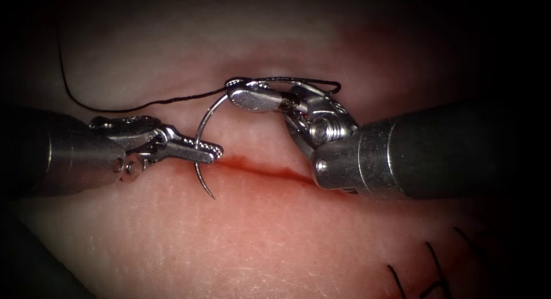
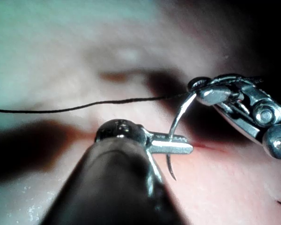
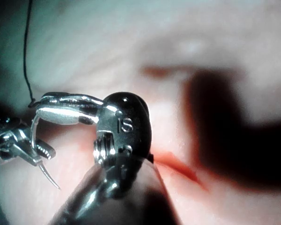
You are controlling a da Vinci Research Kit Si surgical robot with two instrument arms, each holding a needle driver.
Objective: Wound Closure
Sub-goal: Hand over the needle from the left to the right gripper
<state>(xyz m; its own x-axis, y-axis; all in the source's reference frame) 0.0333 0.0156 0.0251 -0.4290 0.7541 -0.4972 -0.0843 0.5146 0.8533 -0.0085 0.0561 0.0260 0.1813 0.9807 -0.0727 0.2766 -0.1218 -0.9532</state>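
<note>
Steel needle [image 1: 202, 127] hangs free above the tissue [image 1: 258, 241], not in it, held by both tools at once. Left tool [image 1: 208, 151] comes in from 9 o'clock, jaws closed on the needle low on its curve, a short way up from the tip; the tip points toward 6 o'clock and ends just past the cut [image 1: 270, 171], near the cut's left end. Right tool [image 1: 244, 97] comes in from 3 o'clock, wrist bent back toward 9 o'clock, jaws closed on the needle's tail end where the thread [image 1: 143, 105] joins. Black thread runs from that tail toward 9 o'clock, dips above the left tool, then climbs to 11 o'clock and off; another strand loops over the right tool's jaws toward 3 o'clock. Cut lies roughly 9-to-3 with red fluid [image 1: 252, 167] along it. Finished stitches [image 1: 430, 270] sit at 5 o'clock on the tissue. Left wrist view: left tool [image 2: 180, 144] clamped across the needle [image 2: 178, 119], tip below the jaws, right tool [image 2: 210, 93] at the needle's upper end, thread [image 2: 84, 106] trailing away. Right wrist view: right tool [image 3: 61, 108] shut at the needle [image 3: 36, 129] tail, left tool [image 3: 42, 152] gripping lower, tip clear of the tissue.
</note>
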